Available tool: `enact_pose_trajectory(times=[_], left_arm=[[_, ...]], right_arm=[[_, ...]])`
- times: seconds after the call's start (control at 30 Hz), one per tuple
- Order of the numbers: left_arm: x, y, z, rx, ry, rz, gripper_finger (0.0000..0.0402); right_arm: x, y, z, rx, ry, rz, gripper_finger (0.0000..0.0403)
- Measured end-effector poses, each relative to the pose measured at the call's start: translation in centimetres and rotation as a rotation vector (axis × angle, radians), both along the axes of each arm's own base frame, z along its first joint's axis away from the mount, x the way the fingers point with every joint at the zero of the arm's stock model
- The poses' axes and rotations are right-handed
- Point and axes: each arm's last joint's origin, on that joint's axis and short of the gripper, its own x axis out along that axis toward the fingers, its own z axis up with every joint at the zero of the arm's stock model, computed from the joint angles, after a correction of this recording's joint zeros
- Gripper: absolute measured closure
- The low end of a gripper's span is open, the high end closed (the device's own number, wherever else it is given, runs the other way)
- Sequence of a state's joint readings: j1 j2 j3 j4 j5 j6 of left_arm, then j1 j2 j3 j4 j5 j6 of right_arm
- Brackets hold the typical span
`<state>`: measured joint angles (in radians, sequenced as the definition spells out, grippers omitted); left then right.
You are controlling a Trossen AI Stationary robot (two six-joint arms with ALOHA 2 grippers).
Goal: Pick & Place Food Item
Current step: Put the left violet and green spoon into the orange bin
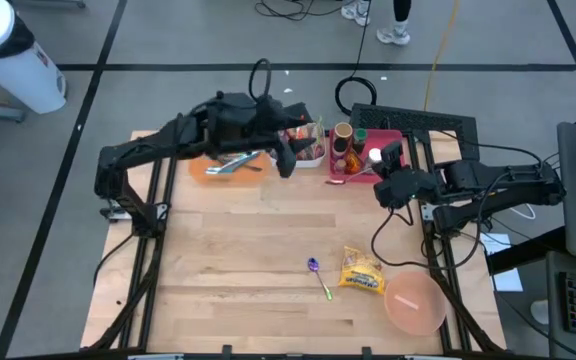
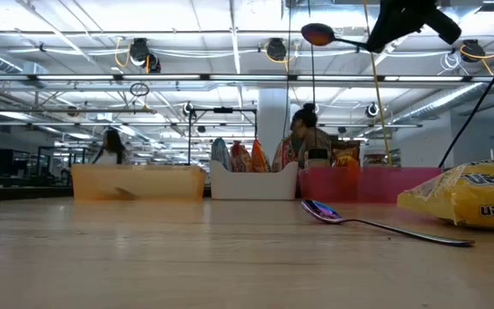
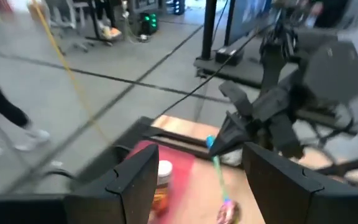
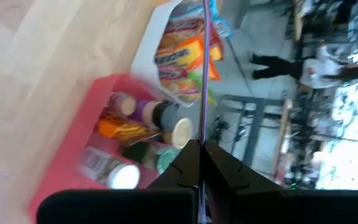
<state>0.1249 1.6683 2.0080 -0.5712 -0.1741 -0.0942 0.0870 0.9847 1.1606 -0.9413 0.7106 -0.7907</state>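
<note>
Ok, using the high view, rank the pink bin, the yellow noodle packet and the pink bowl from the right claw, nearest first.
1. Pink bin, just beside the right claw, at the table's back.
2. Yellow noodle packet, toward the table's front.
3. Pink bowl, front right corner.

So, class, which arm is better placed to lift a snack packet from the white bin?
Probably the left: its left gripper is open by the white bin, while the right gripper is shut on a spoon.
</note>
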Motion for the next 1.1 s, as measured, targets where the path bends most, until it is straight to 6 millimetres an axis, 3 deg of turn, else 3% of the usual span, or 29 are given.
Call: enact_pose_trajectory(times=[0.13,0.4,0.57,0.83,1.1], left_arm=[[0.1,-2.5,0.5,0.148,0.082,-0.012,0.0160],[4.1,-7.2,-3.4,0.414,0.270,-0.137,0.0160],[5.3,-9.5,-4.8,0.534,0.320,-0.217,0.0160],[5.3,-10.1,-5.2,0.510,0.329,-0.285,0.0160],[6.5,-10.3,-7.0,0.501,0.386,-0.316,0.0160]], right_arm=[[0.6,0.0,0.5,-0.041,-0.033,0.051,0.0403],[1.1,0.4,0.9,0.028,-0.083,0.153,0.0403],[1.0,0.4,0.7,0.059,-0.077,0.144,0.0403],[1.0,0.5,0.9,0.108,-0.119,0.172,0.0403],[1.2,0.6,1.4,0.103,-0.177,0.179,0.0403]])
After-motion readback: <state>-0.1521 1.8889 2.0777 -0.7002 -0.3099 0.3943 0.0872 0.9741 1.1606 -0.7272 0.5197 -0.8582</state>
